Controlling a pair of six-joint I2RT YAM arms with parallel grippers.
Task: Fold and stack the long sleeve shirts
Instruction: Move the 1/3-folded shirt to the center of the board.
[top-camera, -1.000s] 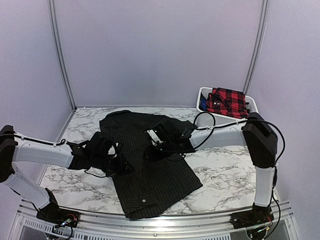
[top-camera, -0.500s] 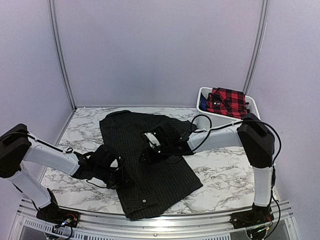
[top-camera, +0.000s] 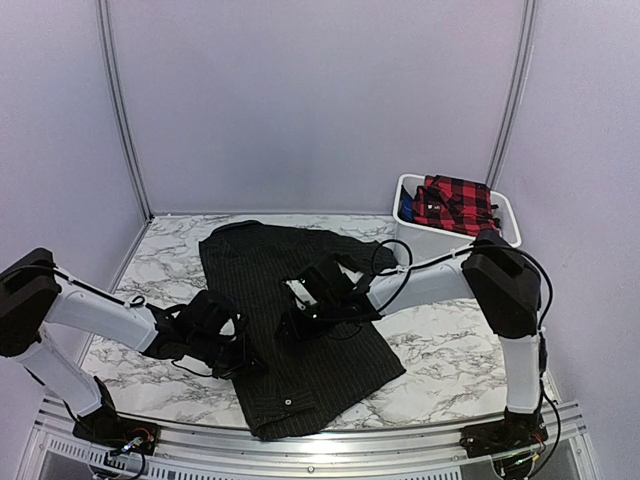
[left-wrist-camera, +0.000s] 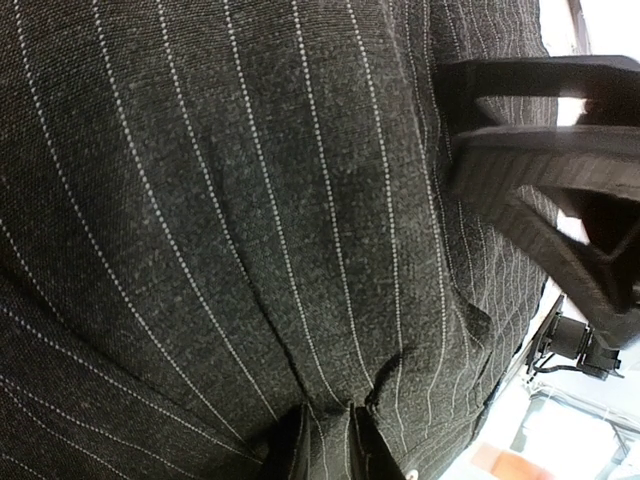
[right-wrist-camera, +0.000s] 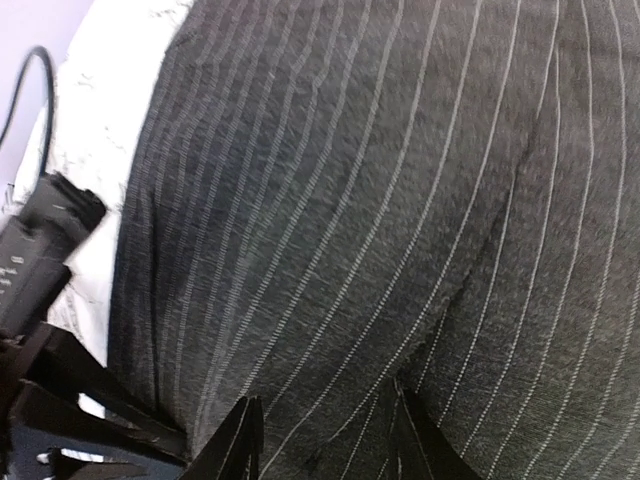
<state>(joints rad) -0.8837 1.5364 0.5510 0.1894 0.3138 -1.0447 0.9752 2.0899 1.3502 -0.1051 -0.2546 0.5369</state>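
The black pinstriped shirt (top-camera: 330, 375) lay spread on the marble table (top-camera: 450, 350), collar end towards the back left, hem towards the near edge. The left gripper (left-wrist-camera: 327, 450) sat low at the shirt's left border. Its fingers (left-wrist-camera: 292, 455) were drawn nearly together, with a puckered ridge of cloth nipped between them (the creases ran straight into the gap). The right gripper (right-wrist-camera: 330, 440) was down over the middle of the same shirt, just beside the left one. Its jaws stood part-way open, one finger (right-wrist-camera: 243, 440) on either side of a stretch of striped cloth. That cloth lay across the gap rather than being pinched in it, and a long crease ran up from the right-hand finger.

The hem's near corner came close to the front rail (top-camera: 400, 438), with a small pale button (top-camera: 288, 402) showing just above it. The shirt's right corner pointed out over bare marble, which showed between the cloth and the right arm's base. A narrower strip of marble showed on the left, under the left arm. The white bin (top-camera: 420, 235) stood in the back right corner against the wall (top-camera: 320, 100), apart from the shirt. In it lay the red-and-black plaid shirt (top-camera: 455, 205).
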